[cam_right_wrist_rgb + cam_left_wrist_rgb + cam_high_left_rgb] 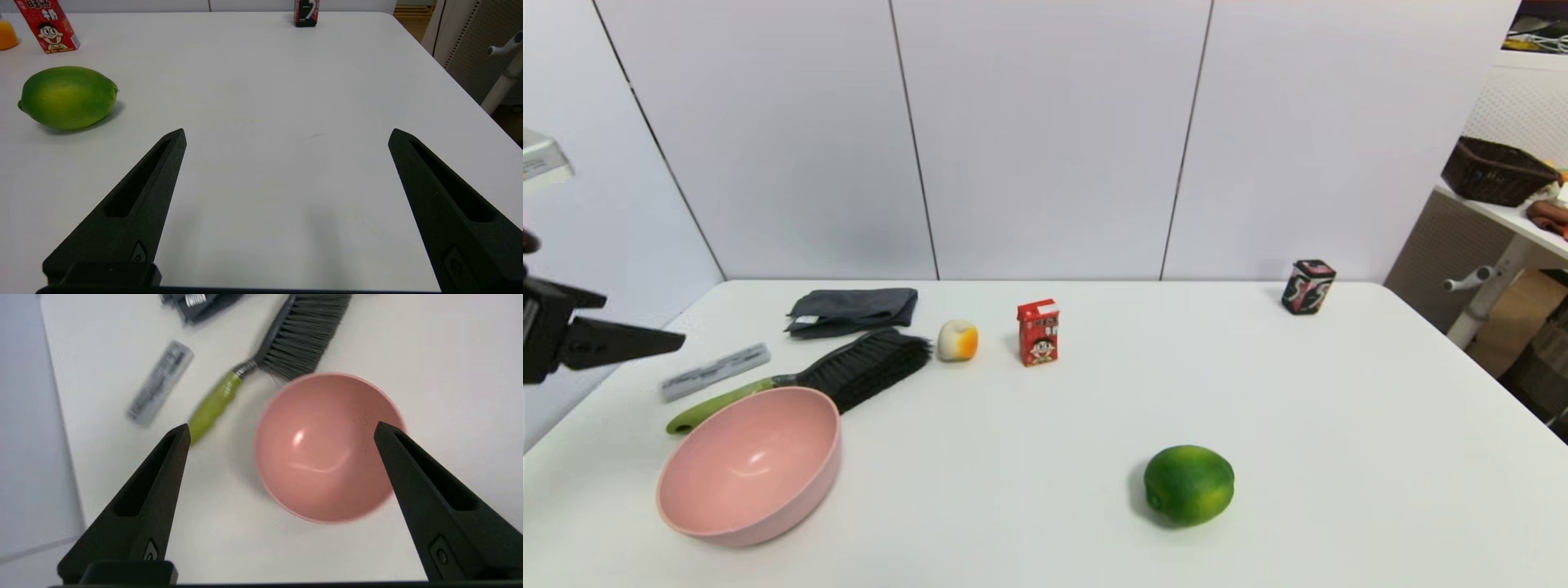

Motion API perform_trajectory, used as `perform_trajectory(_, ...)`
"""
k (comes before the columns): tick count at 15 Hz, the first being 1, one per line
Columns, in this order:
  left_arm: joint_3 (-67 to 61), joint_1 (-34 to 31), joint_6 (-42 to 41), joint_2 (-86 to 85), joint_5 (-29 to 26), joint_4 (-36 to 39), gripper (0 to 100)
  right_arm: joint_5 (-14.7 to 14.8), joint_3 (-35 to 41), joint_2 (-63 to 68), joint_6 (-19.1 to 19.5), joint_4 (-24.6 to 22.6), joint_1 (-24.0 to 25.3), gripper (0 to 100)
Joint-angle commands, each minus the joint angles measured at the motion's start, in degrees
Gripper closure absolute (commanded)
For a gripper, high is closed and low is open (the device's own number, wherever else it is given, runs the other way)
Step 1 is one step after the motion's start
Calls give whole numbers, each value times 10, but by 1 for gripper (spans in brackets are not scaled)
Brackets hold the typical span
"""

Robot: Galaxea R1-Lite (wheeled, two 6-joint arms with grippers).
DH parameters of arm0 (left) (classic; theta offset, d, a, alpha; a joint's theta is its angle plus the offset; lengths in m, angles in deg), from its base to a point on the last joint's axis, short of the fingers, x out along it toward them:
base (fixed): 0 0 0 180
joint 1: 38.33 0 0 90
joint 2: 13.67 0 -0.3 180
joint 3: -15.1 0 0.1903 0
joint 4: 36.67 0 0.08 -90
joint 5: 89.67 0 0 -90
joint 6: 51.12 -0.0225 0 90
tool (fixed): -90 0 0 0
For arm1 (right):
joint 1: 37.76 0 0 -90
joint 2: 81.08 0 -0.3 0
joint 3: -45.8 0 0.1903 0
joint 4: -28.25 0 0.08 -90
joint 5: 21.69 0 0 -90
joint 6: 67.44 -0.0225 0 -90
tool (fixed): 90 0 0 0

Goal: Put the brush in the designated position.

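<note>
Behind the pink bowl (749,464), the brush (849,371) lies partly hidden; left gripper (282,430) wide.

Probably a lab: a white table (1339,425) against plain panel walls (1045,139), pegboard shelving (1515,110) alongside.

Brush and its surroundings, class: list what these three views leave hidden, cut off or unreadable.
1. Brush: in the head view the pink bowl rim covers part of the handle.
2. Grey bar: markings blurred in the left wrist view.
3. Left gripper: open above the table; arm cut off by the head view's edge.
4. Right gripper: open, absent from the head view.
</note>
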Motion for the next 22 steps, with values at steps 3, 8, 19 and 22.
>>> perform_trajectory(3,-536,65,158,-581,34,371,0,0,1,1,0,0,0,0)
perform_trajectory(8,-679,65,163,-692,67,427,0,0,1,1,0,0,0,0)
perform_trajectory(19,-684,65,210,-692,136,372,0,0,1,1,0,0,0,0)
perform_trajectory(22,-684,65,211,-692,140,372,0,0,1,1,-1,0,0,0)
